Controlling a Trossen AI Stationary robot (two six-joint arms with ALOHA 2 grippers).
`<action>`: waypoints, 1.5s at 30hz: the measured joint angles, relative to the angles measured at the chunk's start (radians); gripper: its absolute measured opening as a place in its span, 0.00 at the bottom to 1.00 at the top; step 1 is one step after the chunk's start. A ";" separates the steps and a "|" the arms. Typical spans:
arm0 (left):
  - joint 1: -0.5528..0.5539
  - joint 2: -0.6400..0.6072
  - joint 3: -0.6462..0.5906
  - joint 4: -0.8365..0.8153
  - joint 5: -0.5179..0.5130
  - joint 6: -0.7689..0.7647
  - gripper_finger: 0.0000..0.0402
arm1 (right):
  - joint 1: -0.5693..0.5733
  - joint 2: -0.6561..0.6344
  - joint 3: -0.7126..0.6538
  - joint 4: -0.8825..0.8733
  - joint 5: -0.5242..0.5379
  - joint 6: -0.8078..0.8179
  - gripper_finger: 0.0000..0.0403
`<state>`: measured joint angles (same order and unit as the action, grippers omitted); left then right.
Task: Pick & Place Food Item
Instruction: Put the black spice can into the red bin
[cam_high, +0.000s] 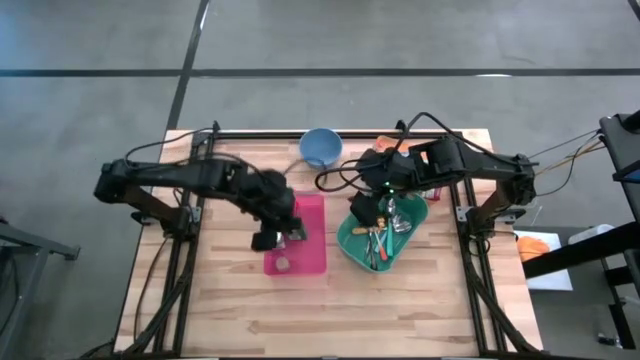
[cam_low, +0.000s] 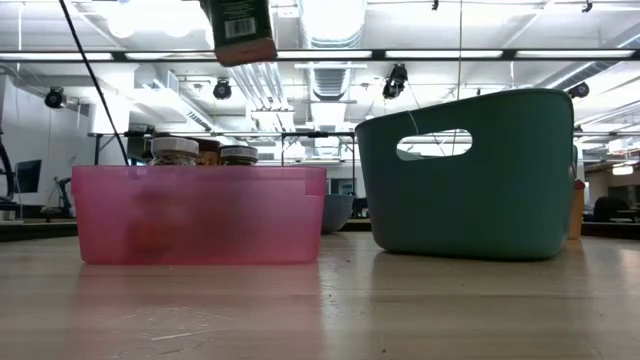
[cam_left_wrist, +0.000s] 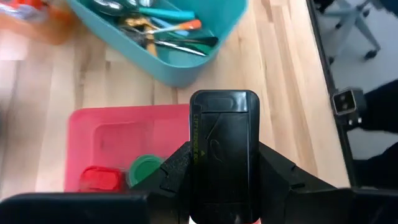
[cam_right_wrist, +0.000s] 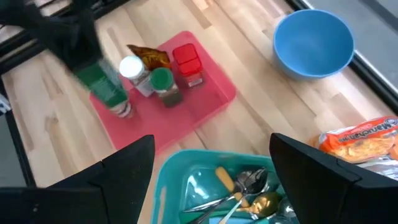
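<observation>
My left gripper (cam_high: 275, 237) is shut on a dark green container (cam_left_wrist: 224, 155), which hangs above the pink bin (cam_high: 312, 255). The container (cam_right_wrist: 102, 87) also shows in the right wrist view, and its labelled lower end (cam_low: 240, 30) at the top of the low view. In the pink bin stand a red-capped jar (cam_right_wrist: 186, 62), a green-lidded jar (cam_right_wrist: 163, 84) and a white-lidded jar (cam_right_wrist: 134, 71), beside a snack packet (cam_right_wrist: 149, 56). My right gripper (cam_right_wrist: 211, 180) is open above the teal bin (cam_high: 350, 245) of cutlery and touches nothing. My left gripper pinches the green container by its two long sides (cam_left_wrist: 194, 162) between its two fingers (cam_left_wrist: 168, 171). The fingers slant down from above and lie along the container, whose free end (cam_left_wrist: 224, 102) sticks out past them. The container is tilted and lifted clear above the pink bin.
A blue bowl (cam_high: 320, 147) stands at the table's far edge. An orange food packet (cam_right_wrist: 360, 143) lies on the table beside the teal bin (cam_low: 470, 180). The pink bin (cam_low: 200, 215) and the teal bin stand side by side at mid-table; bare wood lies toward the near edge.
</observation>
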<state>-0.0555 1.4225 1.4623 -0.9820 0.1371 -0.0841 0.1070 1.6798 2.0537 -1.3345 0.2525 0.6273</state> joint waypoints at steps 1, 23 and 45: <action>-0.017 0.006 -0.008 0.007 -0.012 0.001 0.29 | 0.000 -0.004 0.000 -0.006 0.009 0.005 0.78; -0.137 0.257 -0.079 0.093 -0.049 0.074 0.29 | 0.013 -0.001 -0.010 -0.013 0.010 0.052 0.78; -0.096 0.251 -0.350 0.304 -0.111 0.031 0.29 | 0.051 -0.001 -0.010 -0.028 0.010 0.045 0.78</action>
<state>-0.1511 1.6734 1.1128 -0.6779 0.0264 -0.0534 0.1576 1.6784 2.0436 -1.3623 0.2626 0.6724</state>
